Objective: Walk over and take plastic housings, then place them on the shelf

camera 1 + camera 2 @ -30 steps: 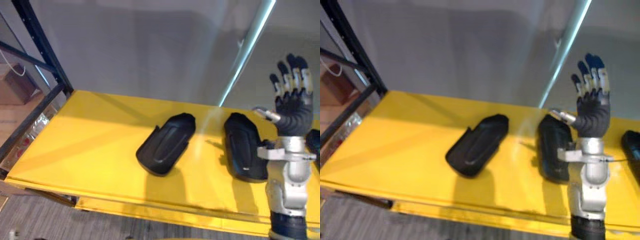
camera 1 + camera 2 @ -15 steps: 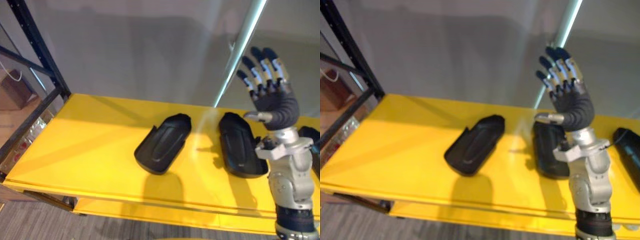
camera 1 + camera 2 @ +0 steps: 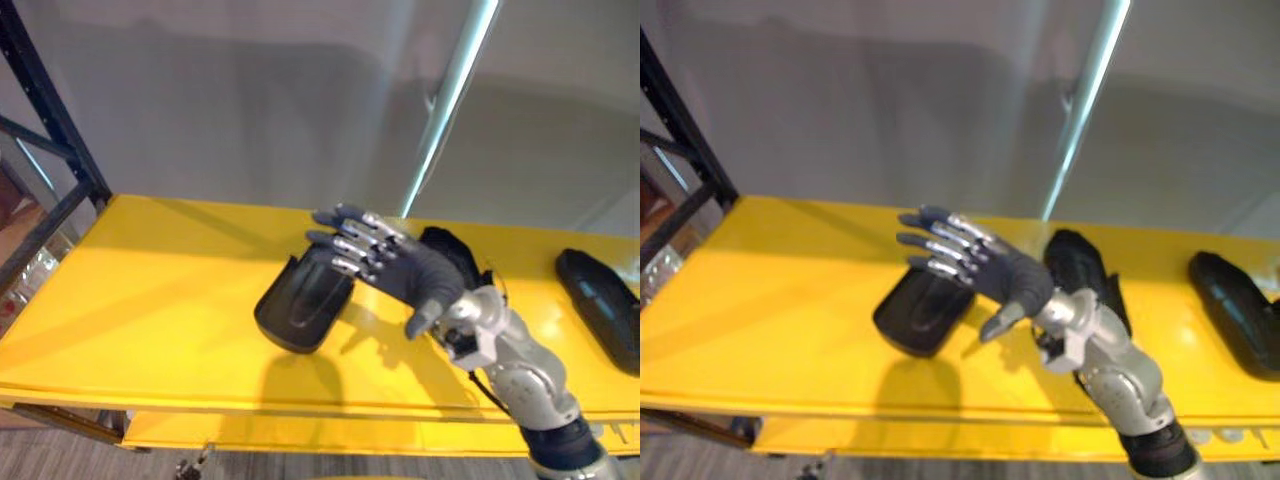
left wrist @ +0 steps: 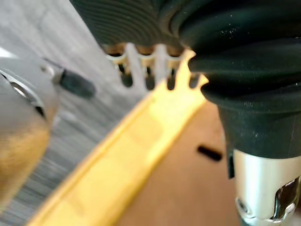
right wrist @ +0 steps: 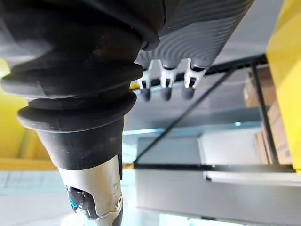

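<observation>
Three black plastic housings lie on a yellow shelf board. The left housing lies at the middle, the middle housing is partly hidden behind my right arm, and the right housing sits near the right edge. My right hand is open, its fingers spread and reaching left just above the far end of the left housing, holding nothing. In the left wrist view my left hand hangs with relaxed fingers beside the yellow board's edge, low by the floor.
A black rack upright with cross braces stands at the board's left end. A slanted silver pole rises behind the middle housing against a grey wall. Bare yellow surface stretches left of the housings.
My right hand has swung down from upright by the middle housing and moved left, over the left housing. The whole picture has shifted, so the camera moved.
</observation>
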Available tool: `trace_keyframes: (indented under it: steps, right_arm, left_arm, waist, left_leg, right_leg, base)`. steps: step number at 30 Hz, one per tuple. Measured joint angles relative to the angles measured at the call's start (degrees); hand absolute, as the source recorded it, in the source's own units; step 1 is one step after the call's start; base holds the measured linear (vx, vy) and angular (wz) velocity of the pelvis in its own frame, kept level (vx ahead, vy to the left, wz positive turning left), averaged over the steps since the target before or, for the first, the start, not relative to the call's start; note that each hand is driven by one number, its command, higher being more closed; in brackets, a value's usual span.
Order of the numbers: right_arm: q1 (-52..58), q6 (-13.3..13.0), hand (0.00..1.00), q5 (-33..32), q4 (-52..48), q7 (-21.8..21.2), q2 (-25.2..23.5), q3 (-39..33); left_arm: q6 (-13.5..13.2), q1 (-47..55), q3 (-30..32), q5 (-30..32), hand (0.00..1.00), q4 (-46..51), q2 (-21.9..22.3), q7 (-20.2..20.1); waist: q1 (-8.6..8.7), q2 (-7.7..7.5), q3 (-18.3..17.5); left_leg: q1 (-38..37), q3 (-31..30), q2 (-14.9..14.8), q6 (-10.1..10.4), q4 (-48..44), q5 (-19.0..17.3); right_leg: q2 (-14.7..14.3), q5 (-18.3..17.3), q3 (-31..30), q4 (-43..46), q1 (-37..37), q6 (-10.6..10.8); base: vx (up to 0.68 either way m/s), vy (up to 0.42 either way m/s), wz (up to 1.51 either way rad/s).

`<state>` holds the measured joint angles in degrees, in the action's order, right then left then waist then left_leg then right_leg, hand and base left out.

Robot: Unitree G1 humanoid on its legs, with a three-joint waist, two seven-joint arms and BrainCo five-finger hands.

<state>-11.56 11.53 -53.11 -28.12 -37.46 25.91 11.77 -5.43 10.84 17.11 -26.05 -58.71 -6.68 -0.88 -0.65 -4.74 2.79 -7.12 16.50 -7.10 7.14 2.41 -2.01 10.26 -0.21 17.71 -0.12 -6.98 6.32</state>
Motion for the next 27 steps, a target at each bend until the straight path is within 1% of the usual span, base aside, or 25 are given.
trace_keyframes:
  steps: [3,4,5,6,7,8,9,10,11,12,13,14,15,16,17,18,20,22,23,24,27]
  right_arm:
    - [-2.1,0.5,0.00,1.1,0.1,0.1,-0.5,4.4]
    - [-4.2,0.8,0.00,1.1,0.1,0.3,-1.1,6.4]
    - [-5.6,0.9,0.00,1.1,0.1,0.5,-1.3,7.3]
    - [-9.8,0.8,0.00,2.2,0.2,1.6,-1.7,9.0]
    - [-12.3,0.7,0.00,2.6,0.3,2.1,-1.9,9.8]
    - [-13.5,0.7,0.00,3.1,0.3,2.4,-2.2,10.2]
    - [-15.4,0.5,0.00,5.0,0.9,2.8,-3.3,11.1]
    - [-15.9,0.4,0.00,6.2,2.0,3.1,-4.0,12.3]
    - [-15.9,0.5,0.00,7.0,2.6,3.5,-4.4,13.1]
    - [-15.8,0.7,0.00,8.1,3.4,3.5,-5.4,15.3]
    - [-15.8,0.8,0.00,8.2,3.4,3.5,-5.4,15.5]
    - [-15.9,0.9,0.00,8.3,3.3,3.4,-5.7,16.6]
    - [-15.9,1.1,0.00,8.3,3.3,3.4,-6.1,17.1]
    - [-16.1,1.8,0.00,8.3,3.3,3.6,-7.3,18.6]
    - [-16.3,2.6,0.00,8.3,3.4,3.7,-8.7,20.9]
    - [-16.4,3.0,0.00,8.3,3.4,3.9,-9.4,22.4]
    - [-17.3,5.2,0.00,8.2,4.6,5.8,-12.4,27.8]
    - [-18.4,6.4,0.00,8.3,7.5,6.7,-14.7,30.7]
    - [-18.7,6.8,0.00,8.4,9.6,7.3,-16.0,32.3]
    - [-18.7,7.3,0.00,8.4,10.5,7.4,-16.7,33.0]
    - [-18.8,7.5,0.00,10.0,14.7,7.5,-20.0,38.6]
  left_arm:
    - [0.1,-0.9,-1.9,0.0,0.00,-0.8,-0.4,-0.1]
    - [0.2,-2.3,-2.9,0.0,0.00,-0.9,-0.6,-0.1]
    - [0.2,-3.4,-3.5,0.0,0.00,-0.9,-0.8,-0.1]
    - [0.2,-6.9,-5.6,-0.5,0.00,-0.8,-1.3,-0.1]
    - [0.2,-9.2,-7.0,-0.9,0.00,-0.8,-1.7,0.0]
    - [0.1,-10.7,-7.7,-1.1,0.00,-0.8,-1.9,0.0]
    - [0.0,-14.3,-9.5,-1.6,0.00,-0.6,-2.0,0.5]
    - [-0.1,-15.4,-10.8,-2.3,0.00,-0.4,-2.1,0.8]
    - [-0.2,-15.8,-11.6,-2.5,0.00,-0.3,-2.2,1.0]
    - [0.0,-15.8,-14.1,-2.6,0.00,-0.4,-2.1,2.7]
    - [0.1,-15.8,-14.3,-2.7,0.00,-0.4,-2.0,3.0]
    - [0.7,-15.7,-15.9,-2.7,0.00,-0.4,-2.0,4.4]
    - [1.3,-15.7,-16.2,-2.7,0.00,-0.5,-1.9,4.9]
    - [2.5,-15.7,-16.2,-2.5,0.00,-0.8,-2.0,5.8]
    - [3.1,-15.7,-16.2,-2.2,0.00,-1.9,-2.0,6.8]
    - [3.1,-15.7,-16.2,-2.1,0.00,-2.6,-2.1,7.1]
    - [3.5,-15.6,-16.2,-2.2,0.00,-4.8,-2.0,7.4]
    - [4.2,-15.6,-16.1,-2.3,0.00,-5.7,-2.0,7.4]
    - [4.5,-15.6,-16.1,-2.3,0.00,-6.0,-2.0,7.4]
    - [4.5,-15.4,-16.1,-2.3,0.00,-6.1,-2.0,7.4]
    - [4.5,-15.4,-16.1,-2.3,0.00,-6.7,-2.0,7.4]
  waist:
    - [0.06,0.97,1.1]
    - [0.07,1.67,2.5]
    - [0.09,2.05,3.8]
    - [0.06,2.67,7.4]
    - [-0.02,3.42,9.9]
    - [0.00,3.81,11.4]
    - [0.07,4.68,15.1]
    - [0.01,4.78,16.7]
    - [-0.01,4.78,17.4]
    - [0.04,4.49,18.1]
    - [0.04,4.44,18.1]
    - [0.00,4.35,18.1]
    - [-0.04,4.35,18.1]
    - [-0.07,4.37,18.2]
    - [-0.07,4.39,18.2]
    - [-0.09,4.42,18.2]
    - [-0.33,4.99,18.6]
    - [-0.53,5.71,19.0]
    - [-0.73,6.33,19.6]
    - [-0.80,6.52,19.7]
    - [-0.95,7.27,20.9]
  left_leg:
    - [0.4,0.4,-0.5,0.1,-1.4,-0.3]
    - [2.0,0.1,-1.2,0.1,-3.7,-1.2]
    - [3.3,-0.2,-1.6,0.1,-5.7,-1.8]
    - [6.6,-0.6,-2.6,-0.2,-10.6,-3.2]
    - [9.0,-1.0,-3.1,-0.3,-13.0,-3.7]
    - [10.4,-1.3,-3.3,-0.5,-14.3,-3.9]
    - [13.0,-1.9,-3.6,-0.6,-16.1,-3.8]
    - [13.6,-2.0,-3.7,-0.7,-16.4,-3.6]
    - [13.9,-2.0,-3.9,-0.6,-16.6,-3.6]
    - [14.2,-2.0,-4.2,-0.6,-17.0,-3.6]
    - [14.2,-2.0,-4.2,-0.6,-17.0,-3.6]
    - [14.1,-2.1,-4.2,-0.6,-17.1,-3.5]
    - [14.1,-2.1,-4.2,-0.6,-17.1,-3.5]
    - [14.1,-2.1,-4.2,-0.6,-17.1,-3.5]
    - [14.1,-2.1,-4.1,-0.6,-17.1,-3.5]
    - [14.0,-2.2,-4.1,-0.6,-17.1,-3.5]
    - [13.9,-2.4,-4.1,-0.6,-17.1,-3.5]
    - [13.5,-2.7,-4.1,-0.6,-17.0,-3.5]
    - [13.1,-2.9,-4.0,-0.6,-17.0,-3.5]
    - [13.1,-3.1,-4.0,-0.6,-16.9,-3.5]
    - [13.2,-3.7,-3.9,-0.6,-16.5,-3.0]
  right_leg:
    - [-0.2,0.1,-0.6,0.6,0.5,0.0]
    - [-0.4,0.0,-0.7,1.7,1.4,0.0]
    - [-0.5,0.0,-0.7,2.5,2.0,-0.1]
    - [-0.6,-0.1,-0.8,4.5,4.1,-0.2]
    - [-0.6,-0.3,-0.9,5.5,5.7,-0.4]
    - [-0.6,-0.4,-1.0,5.9,6.7,-0.5]
    - [-0.7,-0.3,-1.0,6.8,8.6,-0.4]
    - [-0.8,-0.3,-1.3,7.2,9.4,-0.4]
    - [-0.9,-0.3,-1.6,7.4,9.7,-0.4]
    - [-1.2,-0.3,-1.8,7.7,10.0,-0.4]
    - [-1.2,-0.3,-1.8,7.7,10.0,-0.4]
    - [-1.2,-0.1,-1.8,7.9,9.9,-0.4]
    - [-1.2,-0.1,-1.8,8.0,9.9,-0.4]
    - [-1.1,-0.1,-1.8,8.1,9.9,-0.4]
    - [-1.1,-0.2,-1.8,8.1,9.9,-0.4]
    - [-1.1,-0.2,-1.8,8.1,9.9,-0.5]
    - [-1.1,-0.3,-1.8,8.3,9.8,-0.7]
    - [-1.1,-0.5,-1.8,8.5,9.5,-0.8]
    - [-1.0,-0.8,-1.7,8.6,8.9,-0.7]
    - [-1.0,-1.0,-1.7,8.7,8.9,-0.7]
    - [-0.8,-1.6,-0.9,9.6,9.2,-0.6]
  base:
    - [-0.05,-0.017,-0.09]
    - [-0.10,-0.026,0.00]
    - [-0.18,-0.030,0.00]
    - [-0.27,-0.031,0.00]
    - [-0.27,-0.018,0.00]
    - [-0.29,-0.018,0.07]
    - [-0.26,-0.016,0.03]
    - [-0.23,-0.018,0.00]
    - [-0.15,-0.018,-0.09]
    - [-0.07,-0.015,-0.05]
    - [-0.03,-0.014,-0.01]
    - [0.00,0.000,0.00]
    - [0.00,0.000,0.00]
    - [0.00,0.000,0.00]
    - [0.00,0.000,0.00]
    - [0.00,0.000,0.00]
    - [0.02,0.003,0.04]
    - [-0.01,0.001,0.02]
    - [-0.04,0.000,0.05]
    - [-0.04,-0.007,0.09]
    - [-0.04,-0.018,0.10]
